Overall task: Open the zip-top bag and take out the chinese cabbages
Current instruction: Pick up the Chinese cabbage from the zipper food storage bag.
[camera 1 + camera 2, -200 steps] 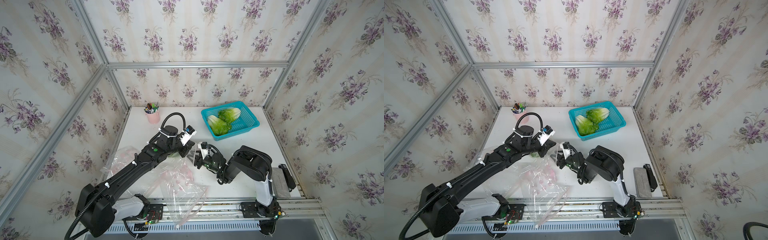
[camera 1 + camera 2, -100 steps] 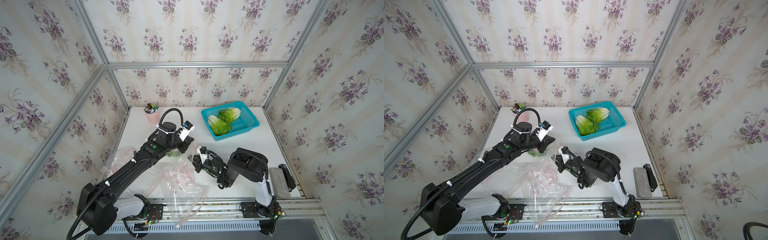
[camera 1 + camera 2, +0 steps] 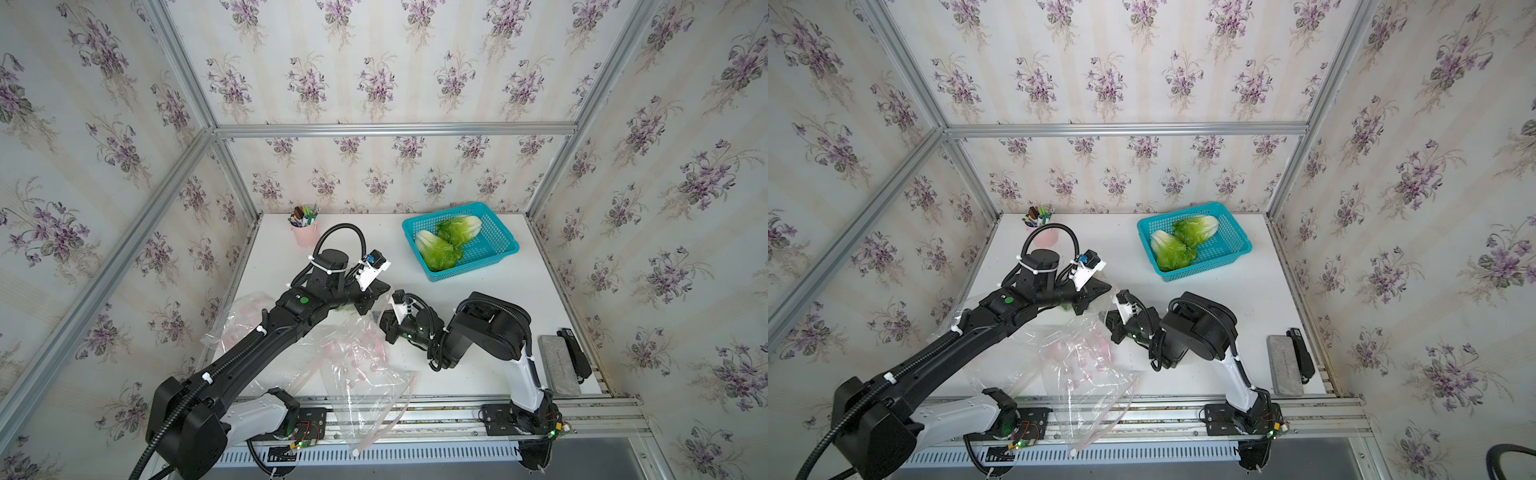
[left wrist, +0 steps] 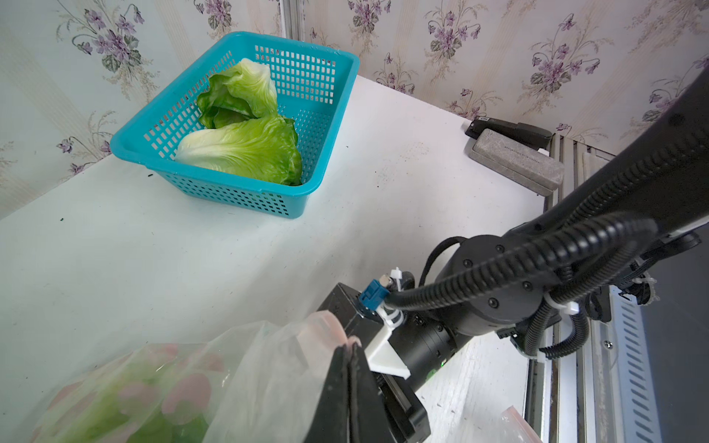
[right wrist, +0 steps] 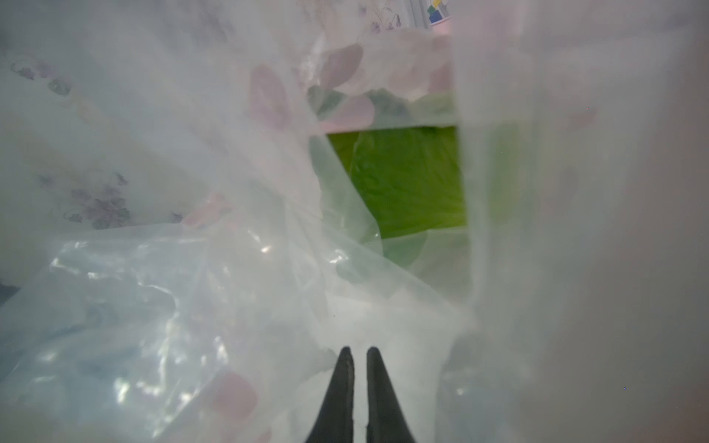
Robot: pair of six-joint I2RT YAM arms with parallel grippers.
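Observation:
The clear zip-top bag (image 3: 357, 361) with pink spots sprawls over the table's front edge. My left gripper (image 4: 351, 347) is shut on its pink-edged lip and holds it up. My right gripper (image 5: 356, 351) has pushed in at the bag's mouth and is nearly shut and empty, with film all round it. One chinese cabbage (image 5: 406, 180) lies inside the bag, a green patch beyond the right fingertips and blurred through the film (image 4: 115, 418). Two more cabbages (image 3: 440, 251) (image 3: 461, 228) lie in the teal basket (image 3: 517, 249) at the back right.
A pink cup of pens (image 3: 305, 235) stands at the back left. A grey case (image 3: 559, 365) and a black stapler (image 3: 575, 351) lie along the right edge. Crumpled clear film (image 3: 237, 320) spreads under my left arm. The two grippers (image 3: 1088, 299) (image 3: 1111, 328) are close together mid-table.
My right gripper has closed from partly open and moved left into the bag's mouth. My left gripper has barely moved, still holding the lip.

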